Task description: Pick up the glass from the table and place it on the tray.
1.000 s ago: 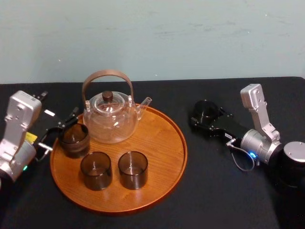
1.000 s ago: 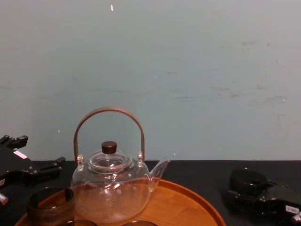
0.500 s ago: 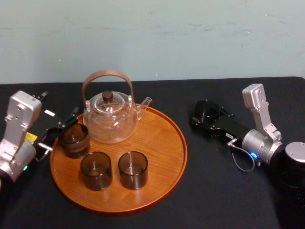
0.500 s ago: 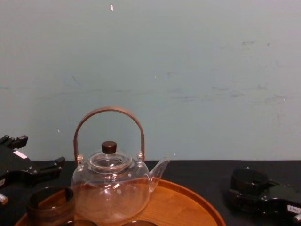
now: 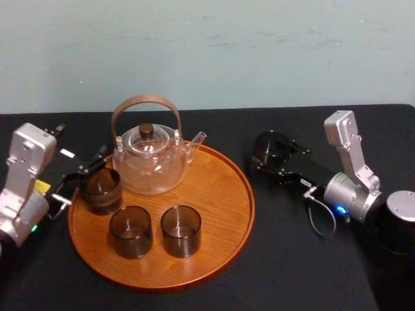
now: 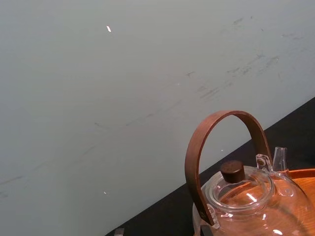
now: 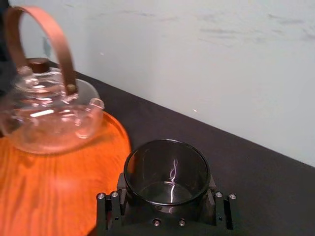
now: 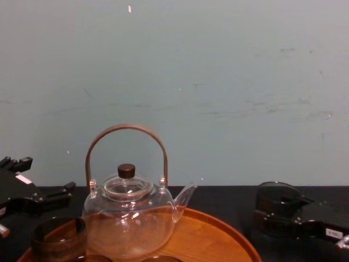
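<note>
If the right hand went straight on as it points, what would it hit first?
Probably nothing near: beyond the right hand and its glass lies bare table, then the wall. The tray lies just beside that line.

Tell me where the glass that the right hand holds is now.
In the head view, the glass is gripped in the right hand, just off the right rim of the tray, over the table.

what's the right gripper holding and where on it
The right gripper is shut on a dark smoky round glass, clamping its lower side walls. The left gripper, open beside the round wooden tray, holds nothing.
</note>
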